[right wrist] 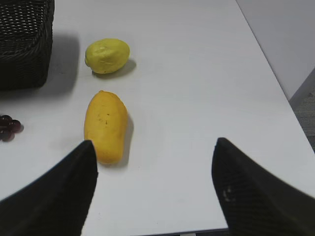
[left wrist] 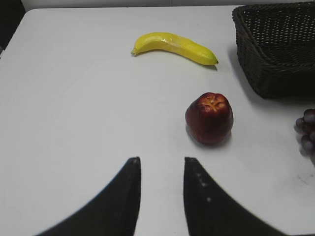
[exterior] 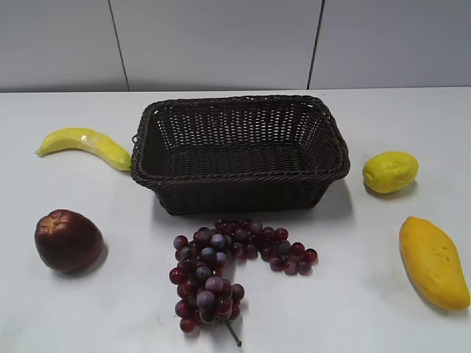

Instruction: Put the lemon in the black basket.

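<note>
The lemon (exterior: 390,171) lies on the white table just right of the black basket (exterior: 239,176); it also shows in the right wrist view (right wrist: 107,56), beyond the mango. The basket is empty; its corner shows in the left wrist view (left wrist: 280,73) and the right wrist view (right wrist: 24,59). My right gripper (right wrist: 153,147) is wide open and empty, over the table near the front right edge, well short of the lemon. My left gripper (left wrist: 162,162) is open and empty, short of the apple. Neither gripper shows in the exterior view.
A mango (exterior: 433,261) (right wrist: 105,125) lies in front of the lemon. A banana (exterior: 87,145) (left wrist: 174,46) lies left of the basket, a red apple (exterior: 68,240) (left wrist: 209,118) at front left, a grape bunch (exterior: 224,268) in front of the basket. The table's right edge (right wrist: 275,83) is close.
</note>
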Motion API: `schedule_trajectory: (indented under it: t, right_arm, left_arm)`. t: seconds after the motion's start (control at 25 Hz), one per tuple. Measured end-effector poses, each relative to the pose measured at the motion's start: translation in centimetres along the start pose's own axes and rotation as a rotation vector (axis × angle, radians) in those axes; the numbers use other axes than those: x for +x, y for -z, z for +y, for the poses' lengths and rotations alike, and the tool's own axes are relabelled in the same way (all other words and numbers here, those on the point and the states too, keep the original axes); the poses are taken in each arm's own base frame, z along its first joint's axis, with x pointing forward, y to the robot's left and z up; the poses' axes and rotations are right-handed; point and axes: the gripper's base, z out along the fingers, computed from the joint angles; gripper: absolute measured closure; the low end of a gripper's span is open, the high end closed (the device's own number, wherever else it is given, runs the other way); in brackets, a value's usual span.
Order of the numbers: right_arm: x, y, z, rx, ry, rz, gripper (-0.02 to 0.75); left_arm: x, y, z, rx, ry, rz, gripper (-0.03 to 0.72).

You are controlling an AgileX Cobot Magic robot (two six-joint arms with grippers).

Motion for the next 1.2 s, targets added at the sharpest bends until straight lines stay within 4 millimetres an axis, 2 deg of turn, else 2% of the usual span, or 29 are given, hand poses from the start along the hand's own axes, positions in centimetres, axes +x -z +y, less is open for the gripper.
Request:
schedule_trajectory:
  t: [1.0,1.2]
  right_arm:
    - [-0.1,0.1,0.0,0.000,0.000,-0.007,0.148]
    - [-2.6,0.4,0.3,-0.024,-0.001,-0.219,0.148]
  left_arm:
    - [0.0,0.0,0.0,0.000,0.000,0.000,0.452]
    - [0.0,0.0,0.0,0.000,0.000,0.000,0.452]
